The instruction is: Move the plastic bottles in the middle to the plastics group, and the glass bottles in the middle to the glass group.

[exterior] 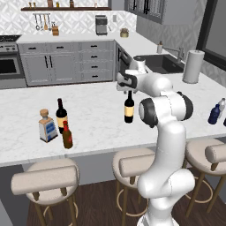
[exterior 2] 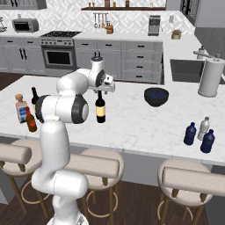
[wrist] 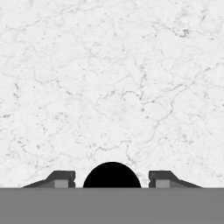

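End effector [wrist: 111, 181] straddles wine bottle [exterior: 129, 108] top, fingers apart | bottle upright on counter [exterior: 97, 123]

place: home kitchen | signs: oven [exterior 2: 57, 57]; grey cabinets [exterior: 66, 62]; sink [exterior: 161, 63]; marble island [exterior: 97, 114]; bar stools [exterior: 44, 181]

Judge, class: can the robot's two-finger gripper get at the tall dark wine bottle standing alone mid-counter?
Probably yes. The gripper sits right above the wine bottle, its fingers flanking the top, with bare marble counter around it.
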